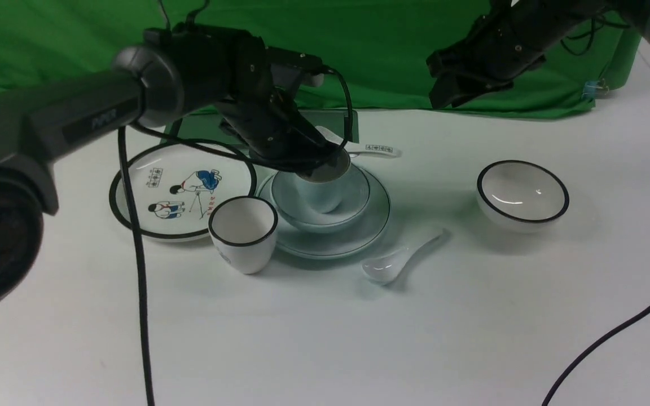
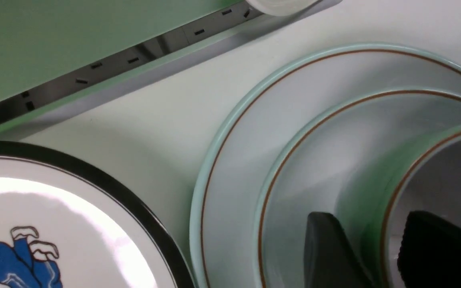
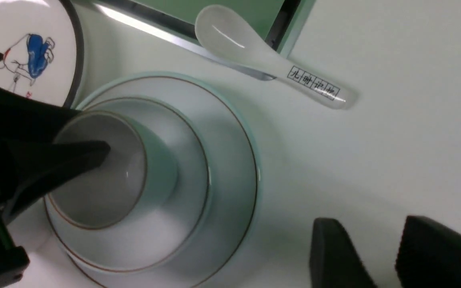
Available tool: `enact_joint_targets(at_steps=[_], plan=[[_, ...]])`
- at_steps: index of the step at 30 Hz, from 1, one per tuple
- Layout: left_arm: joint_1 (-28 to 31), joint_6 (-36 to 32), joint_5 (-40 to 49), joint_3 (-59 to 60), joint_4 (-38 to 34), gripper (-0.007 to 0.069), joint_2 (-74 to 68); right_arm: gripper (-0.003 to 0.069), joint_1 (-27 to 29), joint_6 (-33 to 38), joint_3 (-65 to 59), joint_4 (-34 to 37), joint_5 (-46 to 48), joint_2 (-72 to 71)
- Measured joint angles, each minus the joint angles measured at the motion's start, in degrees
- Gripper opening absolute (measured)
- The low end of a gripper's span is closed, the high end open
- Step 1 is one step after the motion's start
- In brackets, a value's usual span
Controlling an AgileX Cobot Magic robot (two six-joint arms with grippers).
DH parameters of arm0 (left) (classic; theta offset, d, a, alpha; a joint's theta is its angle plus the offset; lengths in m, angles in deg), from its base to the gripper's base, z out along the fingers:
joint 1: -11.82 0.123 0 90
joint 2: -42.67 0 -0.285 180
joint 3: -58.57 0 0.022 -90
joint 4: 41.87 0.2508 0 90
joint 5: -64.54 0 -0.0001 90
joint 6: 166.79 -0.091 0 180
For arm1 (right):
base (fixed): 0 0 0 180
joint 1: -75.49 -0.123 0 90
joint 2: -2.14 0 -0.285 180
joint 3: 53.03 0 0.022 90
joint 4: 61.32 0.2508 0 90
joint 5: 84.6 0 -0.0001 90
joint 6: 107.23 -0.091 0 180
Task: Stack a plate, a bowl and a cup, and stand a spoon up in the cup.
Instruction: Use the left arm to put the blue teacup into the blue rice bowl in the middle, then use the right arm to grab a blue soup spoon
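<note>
Left jaws opening astride wall of the cup [image 2: 368, 192], clear only in wrist views; right jaws narrow, empty.

Plate [image 1: 361, 234], bowl [image 1: 353, 194] and cup [image 1: 319, 197] are showing pale blue-green with thin brown rim lines; spoon [image 1: 384, 268] is showing white.

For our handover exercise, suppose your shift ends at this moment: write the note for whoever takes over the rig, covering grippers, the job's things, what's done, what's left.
Left gripper: straddles the rim of the small pale blue-green handleless cup, one finger inside, one outside; opening.
Right gripper: open, empty, in the air right of the stack.
Done: pale blue-green glossy bowl sits on plain pale blue-green round plate; cup sits in bowl.
Left: release the cup, then stand the plain white ceramic soup spoon, lying on the table by the plate, in it.
</note>
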Motion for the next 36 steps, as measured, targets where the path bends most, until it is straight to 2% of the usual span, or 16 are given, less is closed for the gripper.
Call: enact_joint_targets(at_steps=[1,2,4,5,7,10,12,14,15,19,20,22,27,30,36], plan=[[0.0,0.0,0.34,-0.12,0.0,0.0251,0.0,0.03,0.0,0.06,0.0,-0.17,0.28,0.0],[0.0,0.43,2.79,-1.69,0.43,0.0328,0.08,0.0355,-0.2,-0.36,0.0,-1.46,2.2,0.0],[0.0,0.91,7.91,-4.48,1.95,0.0409,1.12,0.0447,-0.6,-2.65,0.0,-3.83,4.73,0.0],[0.0,0.91,7.91,-4.48,2.13,0.0415,1.3,0.0456,-0.6,-2.65,-0.07,-4.03,4.93,0.0],[0.0,1.36,12.93,-6.53,4.41,0.0468,4.13,0.0542,-1.38,-5.0,-1.39,-5.64,5.8,-0.42],[0.0,1.73,16.3,-6.86,7.19,0.0489,9.76,0.0572,-2.98,-6.5,-5.77,-6.76,6.09,-1.48],[0.2,1.77,17.76,-6.51,7.9,0.0484,14.4,0.0566,-4.45,-7.34,-9.5,-7.52,6.09,-2.39],[0.27,1.77,18.13,-5.45,8.39,0.047,18.35,0.0558,-5.67,-8.17,-13.35,-8.29,6.16,-3.09],[0.39,1.77,18.02,-2.8,8.39,0.0441,23.87,0.0549,-7.29,-9.09,-19.36,-9.17,5.41,-4.0],[0.49,1.8,15.37,4.74,7.2,0.0374,33.89,0.0547,-9.43,-11.23,-27.77,-9.75,0.73,-5.19],[0.55,1.84,12.8,10.43,6.69,0.0324,40.23,0.0547,-10.07,-13.2,-31.13,-9.76,-3.64,-5.54],[0.55,1.93,10.32,16.14,6.76,0.0285,46.25,0.0547,-10.12,-15.6,-33.96,-9.76,-8.04,-5.6],[0.55,2.16,8.83,30.32,8.39,0.0183,59.73,0.0547,-10.07,-20.59,-36.06,-9.99,-16.26,-5.6],[0.55,2.16,8.98,37.89,9.33,0.0148,66.05,0.0547,-10.07,-21.94,-36.06,-9.98,-19.07,-5.65],[0.55,2.28,9.19,54.61,9.95,0.0128,77.36,0.0547,-10.07,-24.17,-36.06,-10.11,-22.84,-4.39]])
